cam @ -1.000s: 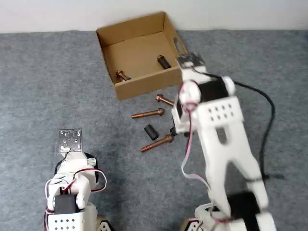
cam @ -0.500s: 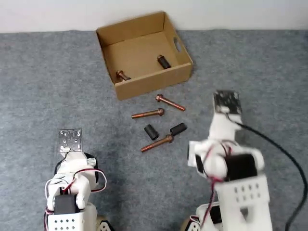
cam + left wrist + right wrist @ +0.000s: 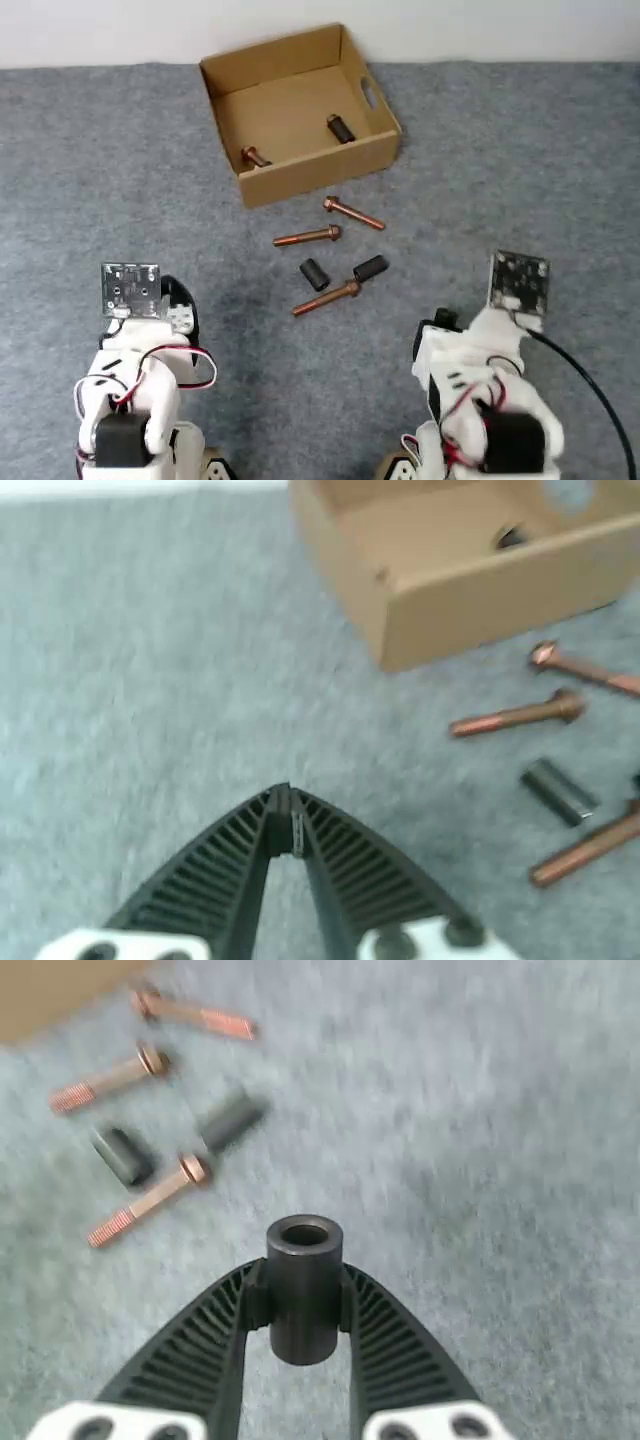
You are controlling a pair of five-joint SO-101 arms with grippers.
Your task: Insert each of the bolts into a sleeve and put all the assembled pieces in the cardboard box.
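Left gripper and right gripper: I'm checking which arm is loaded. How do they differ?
The left gripper holds nothing; the right gripper is clamped on a dark hollow cylindrical sleeve. The left gripper's jaws meet at the tips; the right gripper's stand apart around the sleeve. Both are black, ribbed, over grey carpet.

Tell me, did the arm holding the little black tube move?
Yes. The right gripper, shut on a sleeve, has pulled back from the cardboard box and now sits beside the loose bolts, farther from the box.
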